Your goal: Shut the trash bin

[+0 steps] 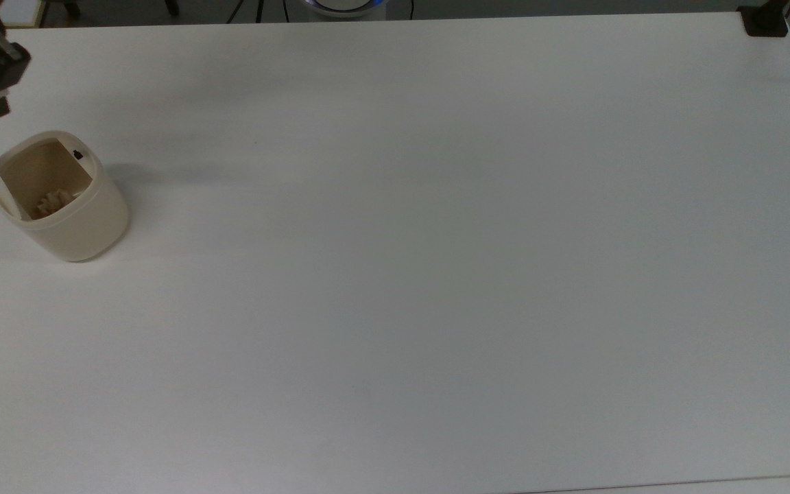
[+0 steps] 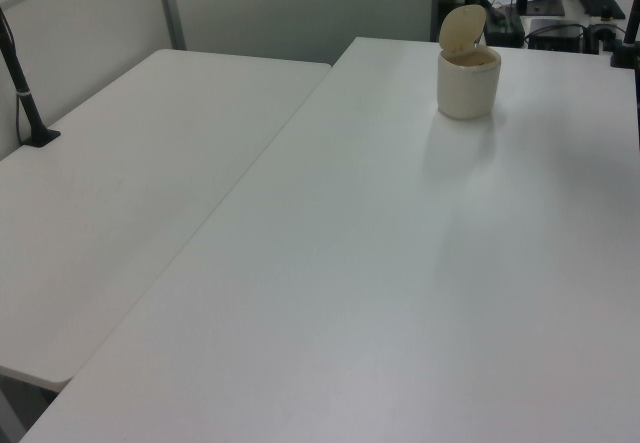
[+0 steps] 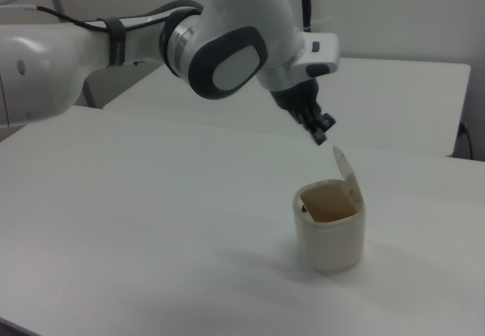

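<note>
At top view's left edge: trash bin (image 1: 59,199) on white table (image 1: 436,274), lid (image 3: 347,172) upright, unclosed. Gripper (image 3: 321,130) above and behind lid, apart; finger state: cannot tell. Approach step, by my read. Next: press lid down over opening.

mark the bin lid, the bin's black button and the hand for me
bin lid (image 3: 347,172): right view, middle of the raised flap.
black button (image 1: 77,155): top view, on the button at the rim.
hand (image 3: 321,130): right view, at its fingertips above the lid.
</note>
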`<action>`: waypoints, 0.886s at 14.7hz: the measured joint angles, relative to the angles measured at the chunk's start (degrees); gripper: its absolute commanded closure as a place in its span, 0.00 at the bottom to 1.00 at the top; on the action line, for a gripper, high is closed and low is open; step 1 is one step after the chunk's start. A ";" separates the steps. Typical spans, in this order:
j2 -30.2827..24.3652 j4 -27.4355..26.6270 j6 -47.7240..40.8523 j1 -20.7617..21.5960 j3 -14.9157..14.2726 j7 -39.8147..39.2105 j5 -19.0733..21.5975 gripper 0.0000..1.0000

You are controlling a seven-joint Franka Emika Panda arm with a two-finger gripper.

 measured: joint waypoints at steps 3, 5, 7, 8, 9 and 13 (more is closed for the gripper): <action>0.78 -0.01 5.76 -1.25 -0.06 1.34 0.38 1.00; 1.84 -0.04 9.21 -2.00 -0.10 2.94 0.38 1.00; 3.43 -0.05 12.29 -2.96 -0.13 4.25 0.38 1.00; 4.19 -0.05 13.12 -3.31 -0.13 4.30 0.38 1.00; 4.84 -0.03 13.66 -3.50 -0.14 4.31 0.38 1.00; 5.70 -0.04 13.62 -3.18 -0.13 4.40 0.38 1.00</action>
